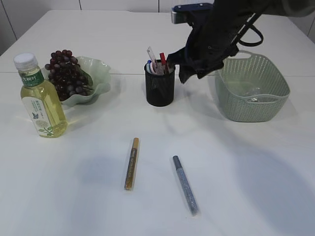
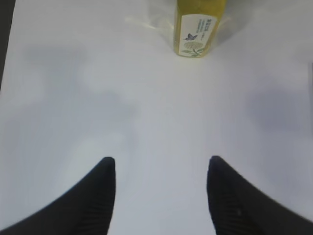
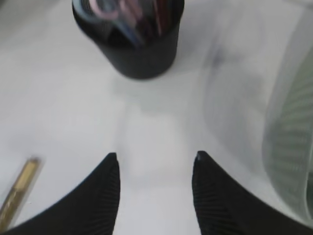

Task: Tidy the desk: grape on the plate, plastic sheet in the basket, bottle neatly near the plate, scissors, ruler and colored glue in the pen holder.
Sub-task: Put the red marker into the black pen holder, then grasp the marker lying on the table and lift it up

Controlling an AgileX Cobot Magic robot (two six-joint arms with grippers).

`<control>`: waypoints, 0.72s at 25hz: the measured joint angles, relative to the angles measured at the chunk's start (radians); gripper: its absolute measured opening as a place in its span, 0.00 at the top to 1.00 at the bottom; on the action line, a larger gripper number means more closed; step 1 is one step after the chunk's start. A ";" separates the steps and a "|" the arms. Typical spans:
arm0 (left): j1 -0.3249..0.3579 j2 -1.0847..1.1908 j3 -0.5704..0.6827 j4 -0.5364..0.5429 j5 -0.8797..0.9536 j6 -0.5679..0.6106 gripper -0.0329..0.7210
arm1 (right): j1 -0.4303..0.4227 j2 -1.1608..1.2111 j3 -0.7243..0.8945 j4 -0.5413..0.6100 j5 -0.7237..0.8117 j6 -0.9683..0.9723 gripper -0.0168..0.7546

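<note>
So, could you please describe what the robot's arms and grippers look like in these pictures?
The right arm is dark, nearly black, with a blue-grey block near its top and thin black cables looping alongside. Both wrist views show matching grippers: the left gripper and the right gripper each have two black, tapered fingers with finely ribbed inner faces. No markings are visible. The left arm is out of the exterior view.
</note>
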 joint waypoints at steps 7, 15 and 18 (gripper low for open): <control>0.000 0.000 0.000 0.000 0.070 0.000 0.38 | 0.000 0.000 -0.032 0.033 0.347 0.000 0.53; 0.000 0.000 0.000 -0.010 0.147 0.000 0.38 | 0.000 0.000 -0.035 0.060 0.375 0.002 0.53; 0.000 0.000 0.000 -0.012 0.162 0.000 0.38 | 0.004 -0.006 -0.020 0.116 0.375 0.004 0.53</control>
